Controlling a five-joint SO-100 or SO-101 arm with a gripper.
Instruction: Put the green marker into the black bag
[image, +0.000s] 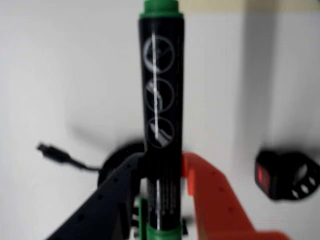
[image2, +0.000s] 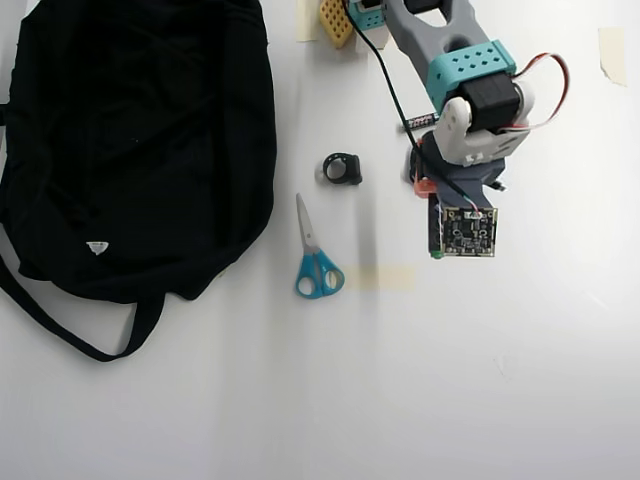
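Note:
The green marker (image: 161, 100) fills the middle of the wrist view, with a dark barrel, white print and green ends. My gripper (image: 162, 167) is shut on its lower barrel, black finger (image: 117, 190) on the left and orange finger (image: 210, 195) on the right. In the overhead view only a sliver of the marker (image2: 435, 235) shows beside the wrist camera board, and the gripper is mostly hidden under the wrist. The marker seems to be held above the table. The black bag (image2: 130, 140) lies at the far left, well apart from the gripper.
Blue-handled scissors (image2: 315, 262) and a small black ring-shaped object (image2: 342, 168) lie between the bag and the arm (image2: 470, 90). The small black object also shows in the wrist view (image: 285, 175), as does a black cable (image: 65, 156). Bare white table lies below and to the right.

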